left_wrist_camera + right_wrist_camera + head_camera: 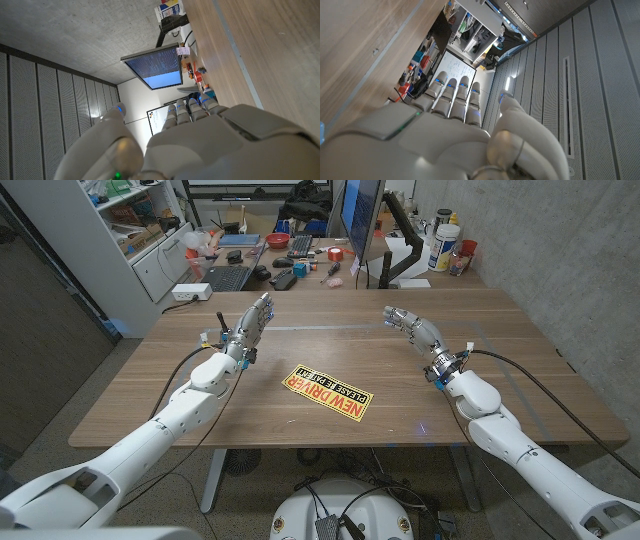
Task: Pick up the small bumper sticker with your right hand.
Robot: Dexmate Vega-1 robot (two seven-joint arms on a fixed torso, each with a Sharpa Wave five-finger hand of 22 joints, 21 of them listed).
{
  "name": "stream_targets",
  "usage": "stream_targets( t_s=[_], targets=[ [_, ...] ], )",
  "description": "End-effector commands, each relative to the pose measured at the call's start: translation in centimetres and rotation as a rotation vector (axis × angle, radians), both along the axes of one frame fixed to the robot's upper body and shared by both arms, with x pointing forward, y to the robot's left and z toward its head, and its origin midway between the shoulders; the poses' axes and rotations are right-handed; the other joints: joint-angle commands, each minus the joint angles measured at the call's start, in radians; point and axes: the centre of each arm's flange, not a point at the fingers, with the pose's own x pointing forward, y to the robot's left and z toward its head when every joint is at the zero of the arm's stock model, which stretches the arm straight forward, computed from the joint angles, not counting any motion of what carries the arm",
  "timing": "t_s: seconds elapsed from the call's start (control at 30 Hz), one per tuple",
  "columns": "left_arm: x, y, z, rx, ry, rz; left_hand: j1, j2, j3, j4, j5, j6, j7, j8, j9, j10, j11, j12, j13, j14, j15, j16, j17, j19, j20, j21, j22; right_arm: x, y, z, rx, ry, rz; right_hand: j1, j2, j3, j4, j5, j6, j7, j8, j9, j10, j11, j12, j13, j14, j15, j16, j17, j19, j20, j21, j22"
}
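- I see the sticker (326, 392) lying flat near the middle of the wooden tabletop (435, 415), slanted, with bare wood all around it.
- My right hand (412, 326) is raised beyond it to the right, well apart, fingers spread, holding nothing.
- My left hand (250, 323) mirrors it on the left, fingers extended and apart, also holding nothing.
- The sticker is a thin yellow rectangle with red lettering and a black strip.
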Motion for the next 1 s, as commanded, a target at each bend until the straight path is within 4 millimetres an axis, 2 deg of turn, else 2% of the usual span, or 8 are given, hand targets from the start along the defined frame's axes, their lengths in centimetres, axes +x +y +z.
stream_targets(
  t_s=[0.03, 1.0],
  targets=[
    [-0.3, -0.2, 0.6, 0.005, -0.008, 0.0, 0.001, 0.013, 0.001, -0.003, 0.004, 0.003, 0.003, 0.003, 0.002, 0.002, -0.005, 0.004, 0.0, 0.002, -0.002, 0.004, 0.0, -0.007, -0.034, -0.005, 0.006, -1.1, 1.0, 0.3, -0.073, -0.081, 0.001, 0.013, -0.003, 0.006, -0.009, 0.006, 0.009, -0.005, 0.004, 0.003, 0.008, -0.003, 0.007, 0.006, 0.01, -0.005, -0.001, 0.003, 0.009, -0.023, -0.005, 0.002],
    [-0.2, -0.7, 1.0, 0.003, -0.01, -0.013, 0.003, 0.017, -0.003, -0.005, 0.004, 0.005, 0.002, 0.003, 0.003, 0.002, -0.003, 0.004, -0.002, 0.001, -0.004, 0.003, 0.0, -0.004, -0.033, -0.017, 0.006, -3.0, 2.5, 0.2, -0.262, -0.252, -0.073, 0.027, -0.008, 0.012, -0.025, 0.009, -0.005, -0.017, -0.006, 0.001, 0.012, -0.017, 0.003, 0.006, 0.025, -0.017, -0.004, 0.001, 0.021, -0.026, -0.017, 0.002]
  ],
)
